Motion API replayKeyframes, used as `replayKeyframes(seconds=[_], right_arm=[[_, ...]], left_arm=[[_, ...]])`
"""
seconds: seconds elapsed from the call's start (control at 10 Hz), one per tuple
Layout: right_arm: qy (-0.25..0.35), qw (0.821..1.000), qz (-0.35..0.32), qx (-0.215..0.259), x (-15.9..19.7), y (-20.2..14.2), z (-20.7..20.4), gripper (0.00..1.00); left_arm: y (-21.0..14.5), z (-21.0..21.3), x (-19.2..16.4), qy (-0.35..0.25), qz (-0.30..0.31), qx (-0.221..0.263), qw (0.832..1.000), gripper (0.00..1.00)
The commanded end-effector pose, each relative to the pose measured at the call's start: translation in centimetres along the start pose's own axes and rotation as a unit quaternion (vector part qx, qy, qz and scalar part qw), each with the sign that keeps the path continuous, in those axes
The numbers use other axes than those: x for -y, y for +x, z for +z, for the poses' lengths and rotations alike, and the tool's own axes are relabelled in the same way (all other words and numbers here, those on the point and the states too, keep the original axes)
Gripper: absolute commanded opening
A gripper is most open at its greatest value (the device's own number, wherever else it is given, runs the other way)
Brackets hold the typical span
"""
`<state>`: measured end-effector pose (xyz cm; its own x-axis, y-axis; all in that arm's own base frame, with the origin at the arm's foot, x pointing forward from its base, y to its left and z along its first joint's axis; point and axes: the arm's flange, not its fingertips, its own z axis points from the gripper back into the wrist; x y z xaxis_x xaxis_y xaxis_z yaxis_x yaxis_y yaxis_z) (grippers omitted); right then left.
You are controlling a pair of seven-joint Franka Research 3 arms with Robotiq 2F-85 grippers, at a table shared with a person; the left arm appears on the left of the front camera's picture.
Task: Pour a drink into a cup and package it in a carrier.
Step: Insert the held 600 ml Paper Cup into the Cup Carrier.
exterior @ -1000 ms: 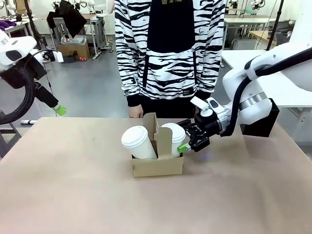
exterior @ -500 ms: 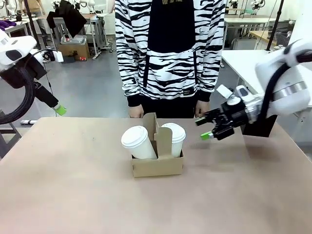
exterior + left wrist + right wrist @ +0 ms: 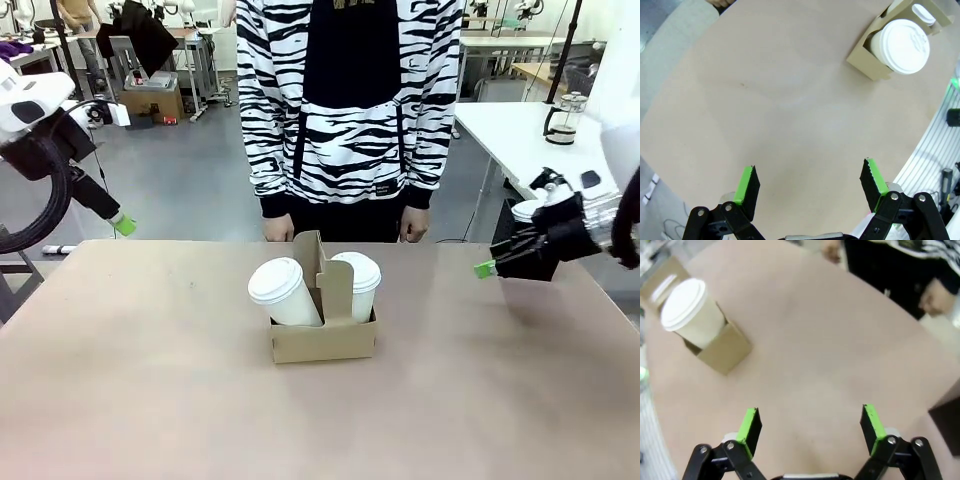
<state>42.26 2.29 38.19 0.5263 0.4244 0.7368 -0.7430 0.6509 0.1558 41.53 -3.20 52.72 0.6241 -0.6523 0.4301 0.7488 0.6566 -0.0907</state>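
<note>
R pincer [image 3: 487, 268] pulled back right, off cup [image 3: 357, 283] | agape, empty | cup in carrier [image 3: 322, 339], well apart

Lighting is bright, even and overhead in all three views. In the front view, the carrier [image 3: 322, 338] casts a soft, short shadow on the table [image 3: 150, 400], toward the lower frame. My right gripper [image 3: 487, 267] shows motion blur there. My right wrist view is soft beyond the gripper fingers. Both wrist views bow the table edge strongly near the frame corners. No glare appears on the cup [image 3: 281, 291] lid.
</note>
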Motion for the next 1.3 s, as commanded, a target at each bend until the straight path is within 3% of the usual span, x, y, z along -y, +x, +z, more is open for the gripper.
replayKeyframes(seconds=[0.0, 0.2, 0.3, 1.2], right_arm=[[-0.021, 0.999, -0.037, -0.009, -2.9, 0.1, 1.9, 1.0], [-0.065, 0.998, -0.025, 0.002, -2.4, 0.6, 1.2, 1.0], [-0.035, 0.999, -0.031, 0.004, -1.4, 0.0, 1.7, 1.0], [-0.035, 0.999, -0.031, 0.004, -1.4, 0.0, 1.7, 1.0]], left_arm=[[0.1, 0.1, 0.0, 0.005, 0.005, -0.006, 1.0, 1.0], [0.1, 0.1, 0.0, 0.005, 0.005, -0.006, 1.0, 1.0], [0.1, 0.1, 0.0, 0.005, 0.005, -0.006, 1.0, 1.0], [0.1, 0.1, 0.0, 0.005, 0.005, -0.006, 1.0, 1.0]])
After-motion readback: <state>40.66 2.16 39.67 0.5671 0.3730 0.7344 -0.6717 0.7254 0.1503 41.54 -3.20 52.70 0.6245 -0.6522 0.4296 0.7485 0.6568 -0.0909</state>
